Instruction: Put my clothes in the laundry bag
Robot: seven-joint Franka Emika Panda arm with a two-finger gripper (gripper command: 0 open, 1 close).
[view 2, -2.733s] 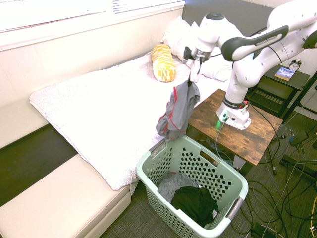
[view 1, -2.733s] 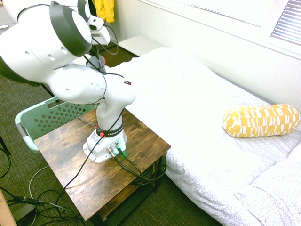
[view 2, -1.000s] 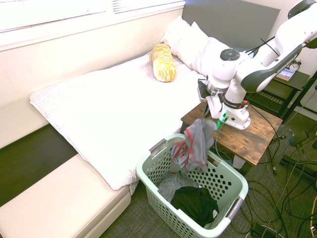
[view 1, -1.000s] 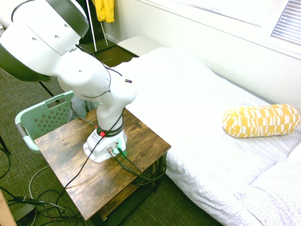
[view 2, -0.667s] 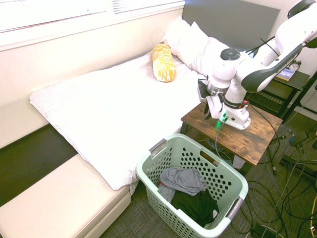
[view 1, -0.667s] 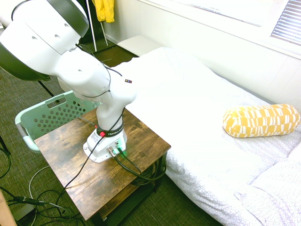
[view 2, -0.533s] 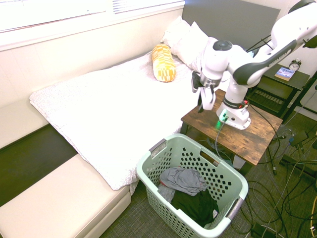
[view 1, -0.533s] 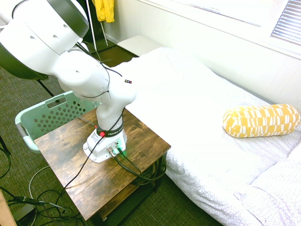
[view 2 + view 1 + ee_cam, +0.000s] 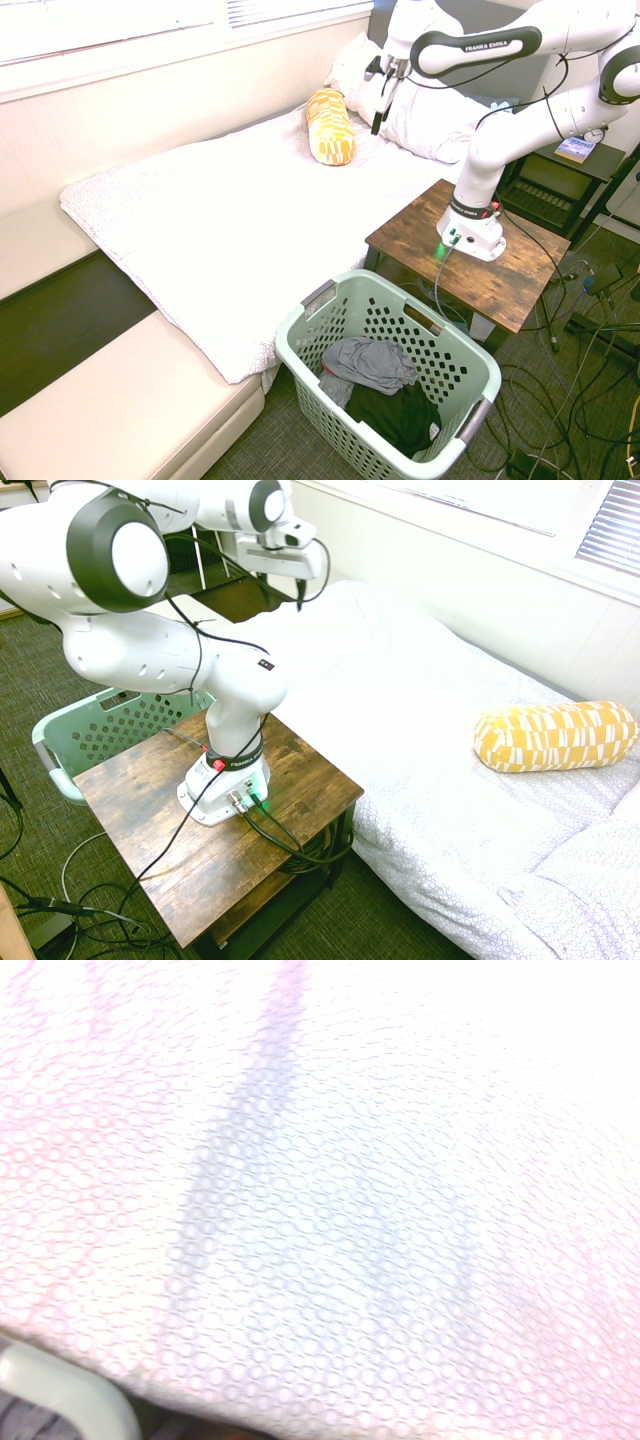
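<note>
The small soft grey fabric garment (image 9: pixel 370 361) lies crumpled inside the mint-green perforated plastic laundry basket (image 9: pixel 470 362), on top of a dark, black piece of clothing (image 9: pixel 395 412). The basket stands on the carpeted floor, just beside the foot end of the bed (image 9: pixel 230 215) and the rustic brown wooden worktop (image 9: pixel 500 270) that carries the arm's base. In the first exterior view the basket (image 9: pixel 75 735) shows behind the worktop (image 9: pixel 190 845); the garment is hidden there.

The gripper (image 9: pixel 381 95) hangs above the white textured bed cover, well away from the yellow-and-white patterned bolster pillow (image 9: pixel 329 126) and the white pillows (image 9: pixel 420 105) at the head of the bed. It points downward. The fingers (image 9: pixel 378 112) stand apart, open, and hold nothing; they touch nothing. The garment is well apart from the fingers, down in the basket beside the bed.

The wrist view shows the dotted white bed cover (image 9: pixel 330 1190) close up and slightly blurred, with a pale green rounded rim (image 9: pixel 70 1390) at one corner.
</note>
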